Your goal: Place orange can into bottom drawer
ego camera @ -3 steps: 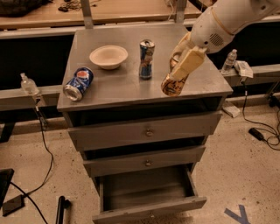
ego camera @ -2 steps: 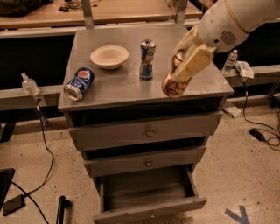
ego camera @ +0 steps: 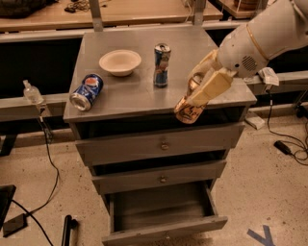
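Moved out to the cabinet's front edge, the cream end effector (ego camera: 196, 95) clamps the tilted metallic orange can (ego camera: 188, 113).

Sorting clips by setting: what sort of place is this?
Probably a robotics lab or workshop: wooden workbenches behind a grey drawer cabinet, cables on the floor, and the gripper holding the orange can at the cabinet's front edge.

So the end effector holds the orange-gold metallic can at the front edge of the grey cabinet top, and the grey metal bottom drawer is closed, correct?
Not quite: the camera view shows the grey metal bottom drawer pulled open. The rest stands: the end effector grips the orange-gold metallic can at the front edge of the grey cabinet top.
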Controlling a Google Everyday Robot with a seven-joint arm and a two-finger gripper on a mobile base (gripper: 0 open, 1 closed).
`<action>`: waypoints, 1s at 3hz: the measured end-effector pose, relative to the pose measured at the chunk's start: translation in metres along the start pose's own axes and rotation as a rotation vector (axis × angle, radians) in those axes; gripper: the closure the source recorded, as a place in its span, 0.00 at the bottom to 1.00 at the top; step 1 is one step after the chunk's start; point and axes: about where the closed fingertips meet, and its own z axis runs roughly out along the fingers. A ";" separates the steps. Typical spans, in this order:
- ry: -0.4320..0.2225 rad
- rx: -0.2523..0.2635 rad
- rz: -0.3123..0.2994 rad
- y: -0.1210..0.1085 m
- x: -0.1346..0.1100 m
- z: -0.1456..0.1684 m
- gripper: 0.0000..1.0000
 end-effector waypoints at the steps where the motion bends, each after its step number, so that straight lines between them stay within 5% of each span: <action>1: -0.181 -0.036 0.034 0.025 0.004 0.022 1.00; 2: -0.475 -0.060 0.162 0.067 0.025 0.075 1.00; 3: -0.534 -0.155 0.310 0.120 0.072 0.125 1.00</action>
